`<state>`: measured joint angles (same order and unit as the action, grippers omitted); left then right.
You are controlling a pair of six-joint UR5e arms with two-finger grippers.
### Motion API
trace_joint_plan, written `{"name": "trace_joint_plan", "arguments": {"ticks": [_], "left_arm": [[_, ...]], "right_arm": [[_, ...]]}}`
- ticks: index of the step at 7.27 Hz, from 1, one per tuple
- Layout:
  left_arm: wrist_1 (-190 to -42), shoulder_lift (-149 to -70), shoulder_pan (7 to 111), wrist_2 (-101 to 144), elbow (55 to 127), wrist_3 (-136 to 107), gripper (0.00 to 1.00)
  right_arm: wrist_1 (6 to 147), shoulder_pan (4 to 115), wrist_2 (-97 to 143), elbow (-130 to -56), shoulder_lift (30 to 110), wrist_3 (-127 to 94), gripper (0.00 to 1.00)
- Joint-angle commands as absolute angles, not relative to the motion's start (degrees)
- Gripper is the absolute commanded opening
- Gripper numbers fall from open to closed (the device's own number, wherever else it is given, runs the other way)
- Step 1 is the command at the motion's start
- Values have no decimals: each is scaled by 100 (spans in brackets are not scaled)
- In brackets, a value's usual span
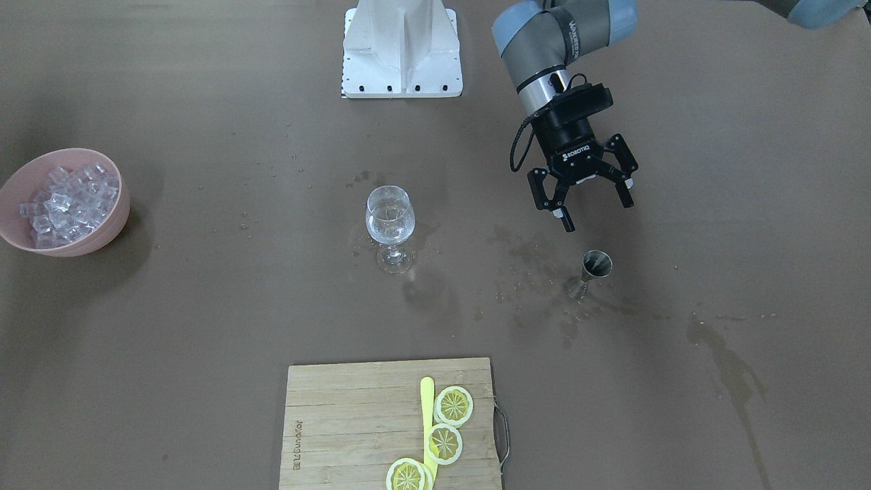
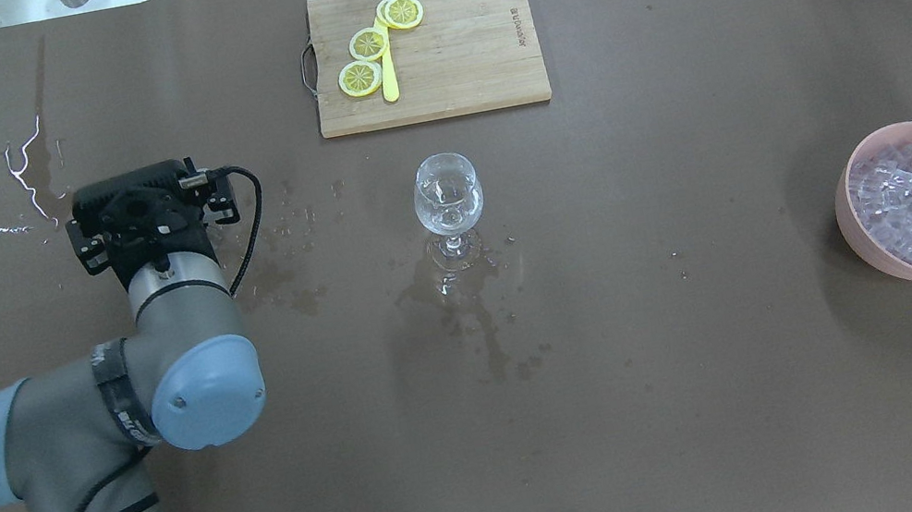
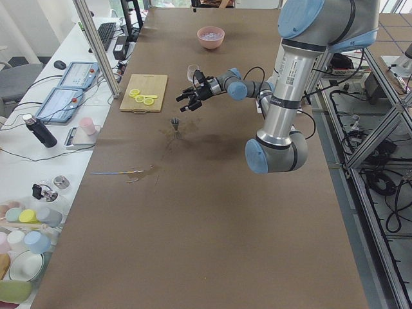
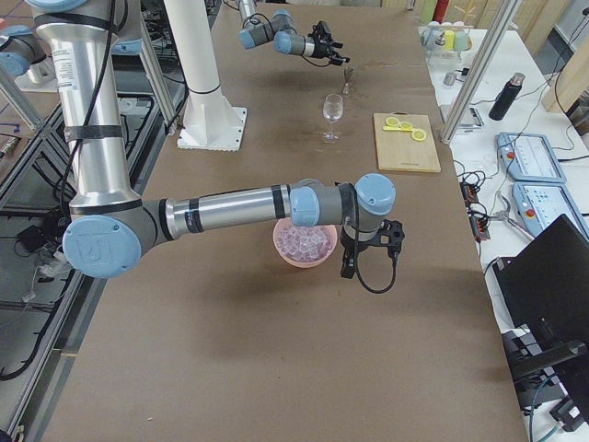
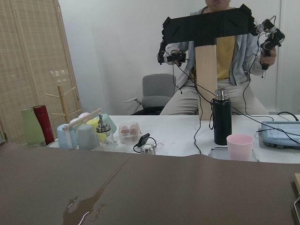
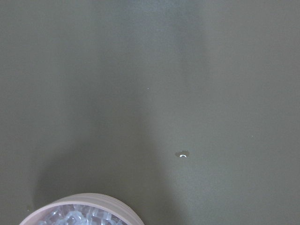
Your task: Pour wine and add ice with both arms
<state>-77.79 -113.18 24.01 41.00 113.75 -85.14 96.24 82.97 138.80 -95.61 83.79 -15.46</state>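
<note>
The left arm (image 1: pixel 565 37) reaches out over the brown table (image 1: pixel 204 320) and its left jaws stand wide apart and empty, fingers pointing nearly sideways, in the air just on the robot's side of a small metal jigger (image 1: pixel 597 263) that stands upright on the table. Wet patches (image 1: pixel 531 255) darken the table between the jigger and the wine glass (image 1: pixel 390 218), and a longer wet streak (image 1: pixel 731 371) lies farther out on that side. The wine glass stands upright near the middle of the table, well apart from the jaws, with a little clear wine (image 1: pixel 390 230) showing in the bottom of its bowl. The ice (image 1: pixel 68 204), many small clear cubes, is heaped in a pink bowl (image 1: pixel 102 246) at the far end of the table on the robot's right. The right arm (image 4: pixel 230 212) stretches low across the table with its wrist just beside that bowl, on its outer side. The right jaws are wide apart, though the right wrist view shows only bare table and the bowl's rim at its lower edge. On the operators' side lies a wooden cutting board (image 1: pixel 347 422) with three lemon slices (image 1: pixel 454 405) and a yellow utensil (image 1: pixel 427 398) that touches them. The white base block (image 1: pixel 401 51) sits at the robot's edge of the table
</note>
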Motion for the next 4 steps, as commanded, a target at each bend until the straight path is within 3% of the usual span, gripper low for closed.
{"name": "trace_joint_plan", "arguments": {"ticks": [1,4], "left_arm": [[-7770,-11338,3073,5679,11873,-7072,98],[-7752,-11110,4485,8943,12110,-5498,98]], "right_arm": [[9624,8253,13887,-9842,8341,-1616,100],[9624,7903,13843,-10413,8367,-2229,100]]}}
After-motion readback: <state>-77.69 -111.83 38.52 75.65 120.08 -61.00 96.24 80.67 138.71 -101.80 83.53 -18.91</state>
